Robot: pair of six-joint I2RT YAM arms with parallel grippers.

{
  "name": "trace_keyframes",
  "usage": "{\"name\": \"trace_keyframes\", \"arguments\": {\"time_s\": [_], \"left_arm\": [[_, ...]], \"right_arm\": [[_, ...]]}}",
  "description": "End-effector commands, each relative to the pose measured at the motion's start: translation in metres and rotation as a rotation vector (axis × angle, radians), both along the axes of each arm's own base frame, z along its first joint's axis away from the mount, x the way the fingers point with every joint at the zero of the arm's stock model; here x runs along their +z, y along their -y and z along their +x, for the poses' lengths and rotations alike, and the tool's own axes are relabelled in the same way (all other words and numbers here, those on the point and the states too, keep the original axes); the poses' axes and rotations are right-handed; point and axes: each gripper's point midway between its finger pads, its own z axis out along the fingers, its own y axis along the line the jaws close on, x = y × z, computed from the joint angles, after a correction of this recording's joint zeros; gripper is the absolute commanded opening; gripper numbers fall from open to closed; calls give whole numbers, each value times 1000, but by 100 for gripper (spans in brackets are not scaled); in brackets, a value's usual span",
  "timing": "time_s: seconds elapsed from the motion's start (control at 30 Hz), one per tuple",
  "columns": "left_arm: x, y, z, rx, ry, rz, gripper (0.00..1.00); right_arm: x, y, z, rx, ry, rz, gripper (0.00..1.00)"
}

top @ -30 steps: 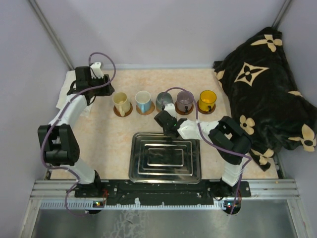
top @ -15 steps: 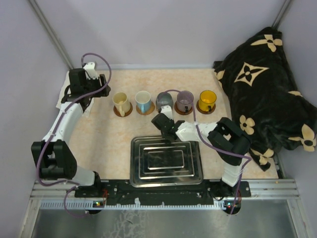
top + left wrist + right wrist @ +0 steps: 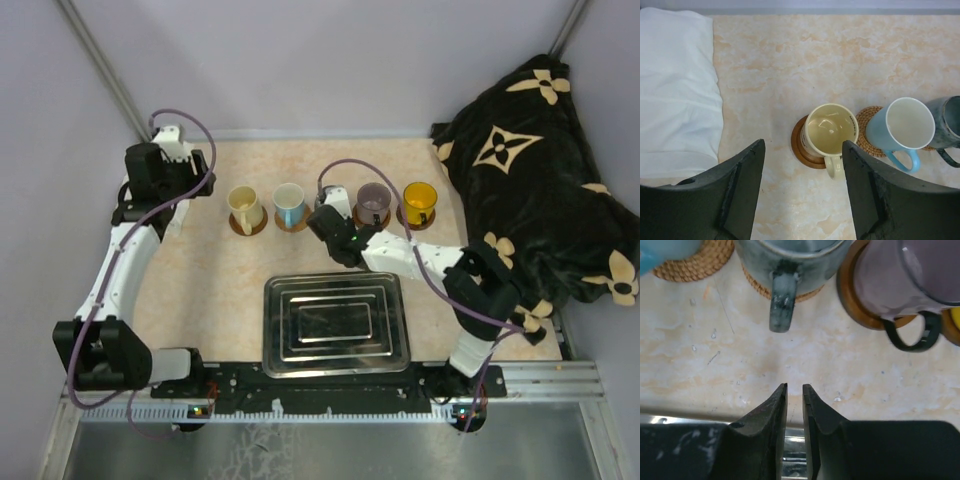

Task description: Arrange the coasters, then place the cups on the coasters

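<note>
Five cups stand in a row, each on a round coaster: cream (image 3: 243, 207), white-and-blue (image 3: 289, 203), grey-blue (image 3: 328, 200), purple (image 3: 374, 201) and orange-yellow (image 3: 419, 200). My left gripper (image 3: 803, 145) is open wide and empty, drawn back left of the cream cup (image 3: 831, 131) on its dark coaster (image 3: 799, 150). The white-and-blue cup (image 3: 902, 127) sits on a woven coaster (image 3: 865, 117). My right gripper (image 3: 795, 387) has a narrow gap with nothing in it. It points at the grey-blue cup's handle (image 3: 780, 310), a short way off. The purple cup (image 3: 900, 275) stands to the right.
A rectangular steel tray (image 3: 335, 280) lies in front of the row, nearer to me than my right gripper. A white cloth (image 3: 675, 90) lies at the table's left edge. A black patterned blanket (image 3: 540, 170) fills the right side.
My left gripper pulled back to the left, away from the cream cup, and opened wider. My right gripper moved from over the tray toward the grey-blue cup, its jaws parting slightly.
</note>
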Motion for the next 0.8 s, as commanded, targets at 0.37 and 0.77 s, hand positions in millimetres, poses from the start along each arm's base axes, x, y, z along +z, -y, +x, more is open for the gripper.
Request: {"name": "trace_keyframes", "arguments": {"time_s": [0.37,0.77], "left_arm": [[26,2,-58,71,65,-106,100],[6,-16,-86,225,25,-117,100]], "right_arm": [[126,171,12,-344,260,276,44],[145,298,-29,-700,401,314,95]]}}
